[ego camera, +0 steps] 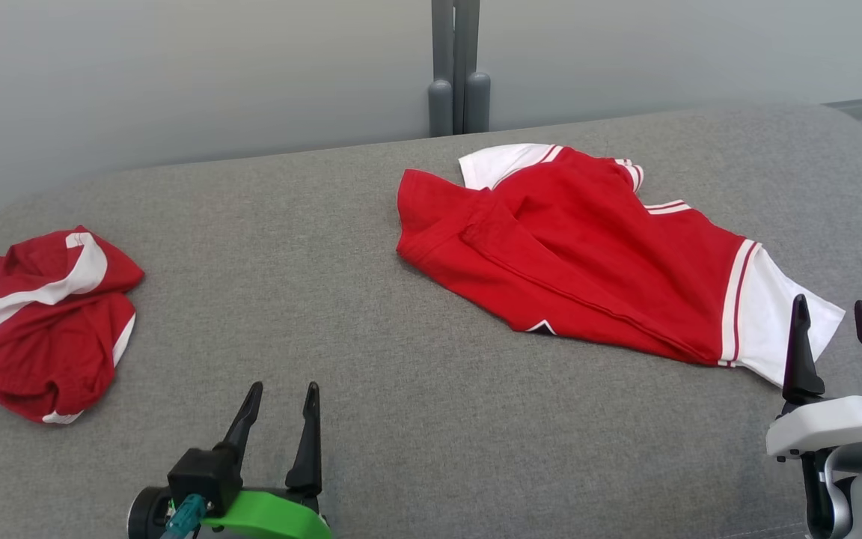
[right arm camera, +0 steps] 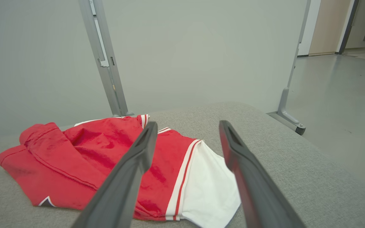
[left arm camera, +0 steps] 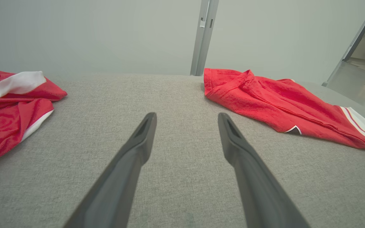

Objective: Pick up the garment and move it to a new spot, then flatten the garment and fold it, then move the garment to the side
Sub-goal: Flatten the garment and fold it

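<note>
The left gripper (ego camera: 283,388) hangs empty, fingers apart, with bare grey pad (ego camera: 341,247) between and ahead of them. The right gripper (ego camera: 830,303) is likewise spread and empty, the white sleeve (ego camera: 764,322) lying well below its fingertips. The shirt (ego camera: 573,254) runs rumpled ahead and leftward from there. A red heap (ego camera: 42,314) sits well left of the left gripper. Pickup looks unstarted; next, the left gripper should likely move to the shirt's near left edge.
</note>
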